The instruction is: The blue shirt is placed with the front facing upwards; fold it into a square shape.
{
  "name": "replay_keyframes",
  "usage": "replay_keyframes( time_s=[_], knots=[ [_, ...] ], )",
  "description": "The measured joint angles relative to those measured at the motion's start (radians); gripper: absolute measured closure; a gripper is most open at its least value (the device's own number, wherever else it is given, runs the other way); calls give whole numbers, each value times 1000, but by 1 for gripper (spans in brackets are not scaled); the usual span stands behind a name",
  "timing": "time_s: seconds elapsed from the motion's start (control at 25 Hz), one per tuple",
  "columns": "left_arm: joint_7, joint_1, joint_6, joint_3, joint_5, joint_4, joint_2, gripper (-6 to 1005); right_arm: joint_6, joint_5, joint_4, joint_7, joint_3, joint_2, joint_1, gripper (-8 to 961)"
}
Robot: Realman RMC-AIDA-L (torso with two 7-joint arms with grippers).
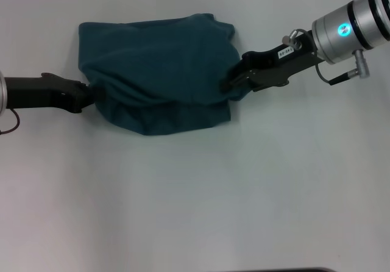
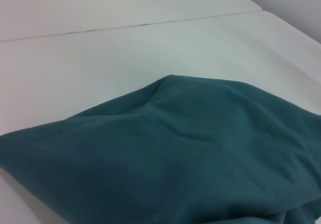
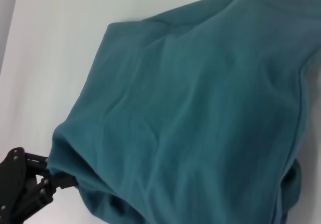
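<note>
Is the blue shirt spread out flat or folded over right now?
Folded over: the blue shirt lies doubled, a lower layer showing under its near edge, left hand and right hand at its sides.

White table (image 1: 195, 211) carrying a single item: the blue shirt (image 1: 158, 71), lying folded and rumpled on its far half, a seam crossing the tabletop beyond.

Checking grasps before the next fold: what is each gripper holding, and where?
Both grip the folded teal-blue cotton shirt: left gripper pinches its left side edge, right gripper its right side edge, near the front fold.
</note>
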Motion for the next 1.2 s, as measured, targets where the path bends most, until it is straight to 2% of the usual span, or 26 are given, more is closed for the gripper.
replay_keyframes(
  time_s=[0.08,0.28,0.52,0.72,1.0,1.2],
  knots=[
    [0,0,0,0,3,0,0,974,-4,0,-1,3,0,-3,-2,449],
    [0,3,-3,0,5,1,0,974,-14,0,-9,10,-1,-8,-8,690],
    [9,15,-5,2,7,1,7,975,-22,0,-9,7,-1,-11,-9,841],
    [43,34,-5,7,10,1,12,974,-47,-1,-10,4,-2,-17,-8,892],
    [78,60,-29,0,10,1,21,974,-57,-2,-10,9,-2,-31,-10,861],
    [112,81,-45,0,7,1,13,975,-54,-12,-10,8,-2,-31,-3,840]
  ],
)
